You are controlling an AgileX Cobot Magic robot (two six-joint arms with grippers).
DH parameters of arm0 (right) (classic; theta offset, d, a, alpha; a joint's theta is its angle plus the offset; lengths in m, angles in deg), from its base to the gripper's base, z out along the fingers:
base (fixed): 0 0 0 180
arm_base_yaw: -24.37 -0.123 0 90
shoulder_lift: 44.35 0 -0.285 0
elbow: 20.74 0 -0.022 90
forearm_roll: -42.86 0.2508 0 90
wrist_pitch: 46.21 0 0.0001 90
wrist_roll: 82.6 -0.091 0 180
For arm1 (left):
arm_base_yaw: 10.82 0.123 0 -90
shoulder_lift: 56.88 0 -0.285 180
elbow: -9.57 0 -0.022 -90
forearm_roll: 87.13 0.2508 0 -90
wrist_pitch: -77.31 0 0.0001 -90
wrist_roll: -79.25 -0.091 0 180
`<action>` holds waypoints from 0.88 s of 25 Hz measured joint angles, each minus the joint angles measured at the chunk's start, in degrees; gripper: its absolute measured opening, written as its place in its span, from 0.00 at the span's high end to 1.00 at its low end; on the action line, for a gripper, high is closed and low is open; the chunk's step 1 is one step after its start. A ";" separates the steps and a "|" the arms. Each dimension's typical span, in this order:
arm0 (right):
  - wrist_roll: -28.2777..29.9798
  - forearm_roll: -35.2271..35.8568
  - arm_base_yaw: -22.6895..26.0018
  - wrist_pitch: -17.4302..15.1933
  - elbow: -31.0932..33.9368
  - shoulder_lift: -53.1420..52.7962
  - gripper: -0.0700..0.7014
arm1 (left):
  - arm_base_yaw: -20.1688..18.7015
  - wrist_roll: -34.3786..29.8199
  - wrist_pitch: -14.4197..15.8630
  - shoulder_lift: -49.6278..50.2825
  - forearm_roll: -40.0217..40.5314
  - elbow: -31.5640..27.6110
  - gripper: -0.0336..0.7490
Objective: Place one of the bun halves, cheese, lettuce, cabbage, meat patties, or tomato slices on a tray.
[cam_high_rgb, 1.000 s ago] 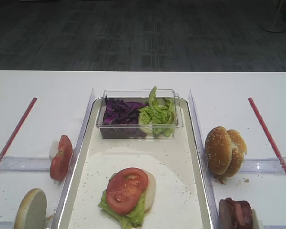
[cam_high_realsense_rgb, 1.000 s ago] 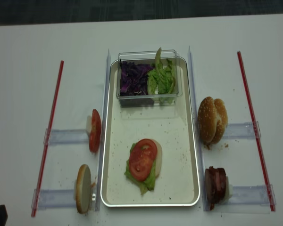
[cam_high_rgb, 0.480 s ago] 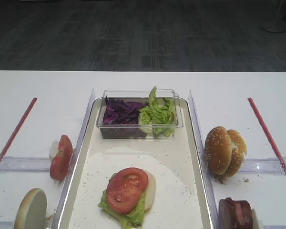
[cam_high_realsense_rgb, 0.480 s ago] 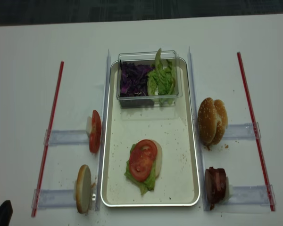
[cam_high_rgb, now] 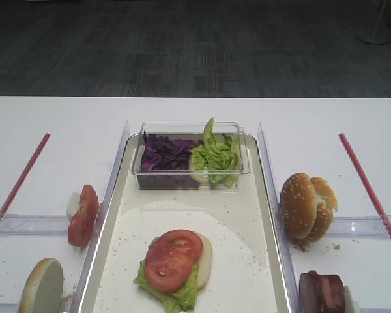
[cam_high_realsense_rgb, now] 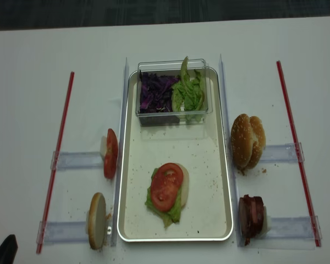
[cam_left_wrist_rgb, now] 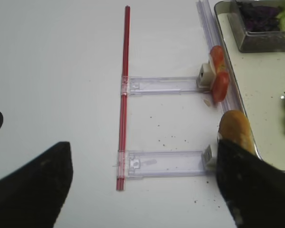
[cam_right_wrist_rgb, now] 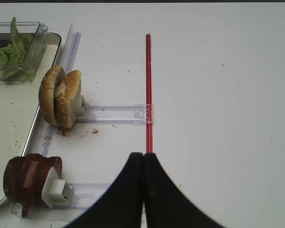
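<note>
The tray [cam_high_rgb: 267, 215] [cam_high_realsense_rgb: 226, 181] lies mid-table. On it sits a pale bun half under lettuce and a tomato slice [cam_high_rgb: 173, 259] [cam_high_realsense_rgb: 166, 186]. A clear tub at its far end holds cabbage [cam_high_rgb: 166, 152] and lettuce [cam_high_rgb: 215, 156]. Left of the tray stand tomato slices [cam_high_realsense_rgb: 110, 153] [cam_left_wrist_rgb: 218, 73] and a plain bun half [cam_high_realsense_rgb: 95, 227] [cam_left_wrist_rgb: 235, 130]. On the right are sesame bun halves [cam_high_realsense_rgb: 247, 140] [cam_right_wrist_rgb: 59, 97] and meat patties [cam_high_realsense_rgb: 251, 215] [cam_right_wrist_rgb: 31, 180]. My left gripper [cam_left_wrist_rgb: 142, 190] is open and empty near the front left, its right finger beside the plain bun half. My right gripper [cam_right_wrist_rgb: 143, 156] is shut and empty, right of the patties.
Red strips [cam_high_realsense_rgb: 58, 154] [cam_high_realsense_rgb: 297, 148] run along both sides of the table. Clear plastic holders [cam_left_wrist_rgb: 166, 84] [cam_right_wrist_rgb: 116, 114] carry the upright ingredients beside the tray. Crumbs lie on the tray floor and by the holders.
The dark tip of my left gripper has crept slightly further into the bottom-left corner of the overhead view. Nothing else has moved.
</note>
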 joint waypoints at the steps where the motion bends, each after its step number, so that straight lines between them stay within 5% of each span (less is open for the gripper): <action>1: 0.00 0.00 0.00 0.00 0.00 0.00 0.44 | 0.00 -0.13 0.00 0.00 -0.08 0.00 0.23; 22: 0.00 0.00 0.00 0.00 0.00 0.00 0.44 | 0.00 -0.45 -0.13 0.00 -0.13 0.00 0.23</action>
